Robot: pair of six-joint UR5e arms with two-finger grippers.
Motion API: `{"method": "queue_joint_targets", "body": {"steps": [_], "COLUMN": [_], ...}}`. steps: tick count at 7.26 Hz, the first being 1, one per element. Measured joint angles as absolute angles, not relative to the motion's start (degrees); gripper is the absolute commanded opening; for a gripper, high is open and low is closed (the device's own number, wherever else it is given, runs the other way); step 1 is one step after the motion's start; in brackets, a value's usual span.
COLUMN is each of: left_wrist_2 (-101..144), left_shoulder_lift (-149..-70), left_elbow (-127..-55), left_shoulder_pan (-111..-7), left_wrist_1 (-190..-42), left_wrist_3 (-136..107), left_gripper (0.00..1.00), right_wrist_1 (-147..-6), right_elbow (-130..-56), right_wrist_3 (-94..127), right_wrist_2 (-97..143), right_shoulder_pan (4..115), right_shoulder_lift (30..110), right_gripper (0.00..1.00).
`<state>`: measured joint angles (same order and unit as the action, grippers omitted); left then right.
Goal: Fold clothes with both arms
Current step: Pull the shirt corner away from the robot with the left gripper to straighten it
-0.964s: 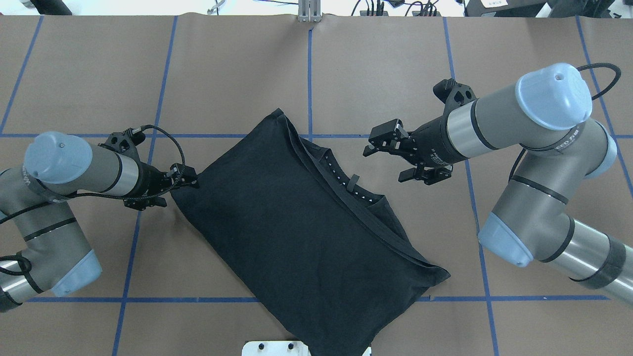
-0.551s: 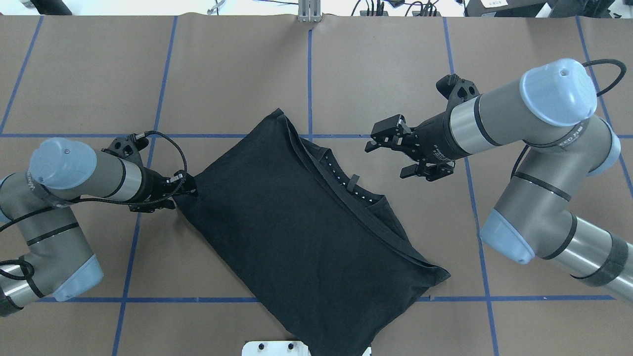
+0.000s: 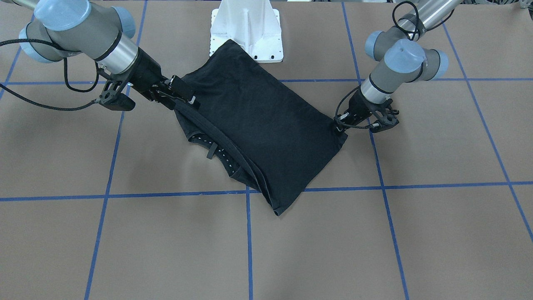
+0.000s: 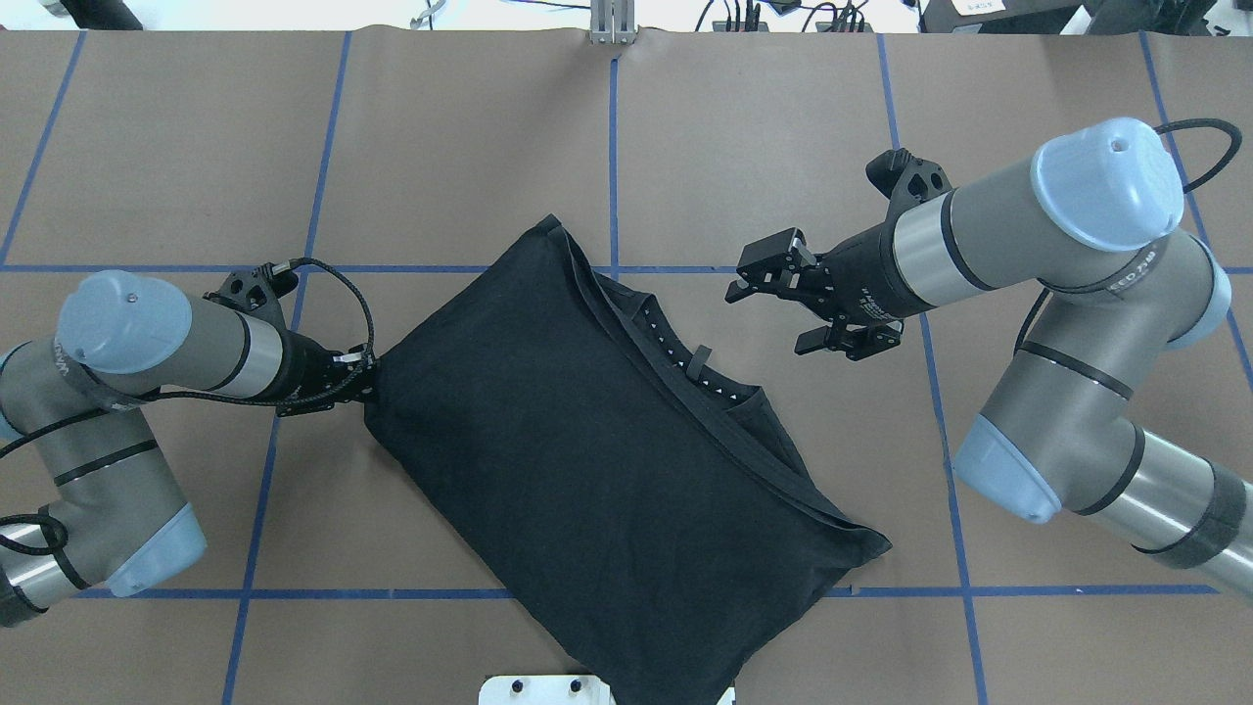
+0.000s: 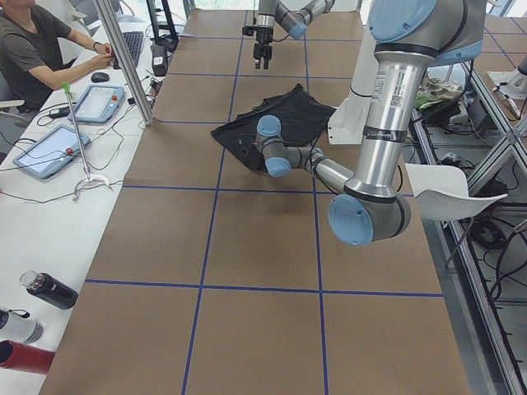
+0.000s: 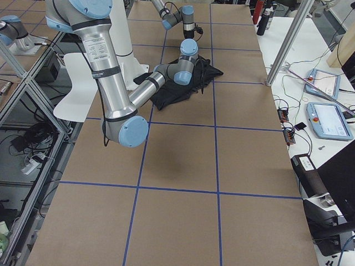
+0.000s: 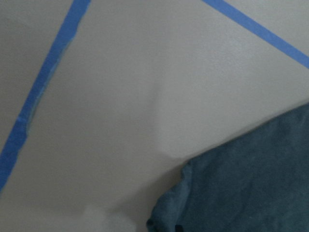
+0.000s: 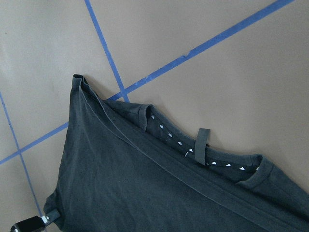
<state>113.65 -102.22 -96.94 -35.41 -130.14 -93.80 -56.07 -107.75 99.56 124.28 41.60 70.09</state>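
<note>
On brown, blue-gridded table [image 4: 470,147], left pincer [image 4: 366,372] nips T-shirt [image 4: 587,470] corner; right pincer [image 4: 773,313] gapes empty.

left and right cameras face each other across the t-shirt [image 4: 587,460], wrist cameras close above.

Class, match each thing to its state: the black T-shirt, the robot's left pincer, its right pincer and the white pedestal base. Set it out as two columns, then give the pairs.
Column one
1. black short-sleeved T-shirt
2. left black two-finger pincer
3. right black two-finger pincer
4. white metal pedestal base

Column two
A. open, holding nothing
B. partly covered by a corner of cloth
C. lying folded, collar showing
D. shut on a corner of cloth

Pairs: 1-C, 2-D, 3-A, 4-B
</note>
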Motion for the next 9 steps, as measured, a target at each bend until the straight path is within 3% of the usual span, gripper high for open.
{"method": "queue_joint_targets", "body": {"steps": [3, 9], "left_wrist_2": [113.21, 105.3], "left_shoulder_lift": [-103.92, -122.85], "left_elbow": [-96.08, -78.93], "left_shoulder_pan": [-37.91, -44.67], "left_wrist_1": [-130.03, -130.44], "left_wrist_3": [-93.73, -90.85], "left_gripper": [0.0, 0.0], "right_wrist_1": [-56.07, -56.07], "right_elbow": [-107.75, -107.66], "right_wrist_3": [99.56, 99.49], "right_wrist_2": [124.28, 123.81], "right_shoulder_pan": [41.66, 42.43], "right_shoulder_lift": [70.31, 70.52], "right_gripper": [1.0, 1.0]}}
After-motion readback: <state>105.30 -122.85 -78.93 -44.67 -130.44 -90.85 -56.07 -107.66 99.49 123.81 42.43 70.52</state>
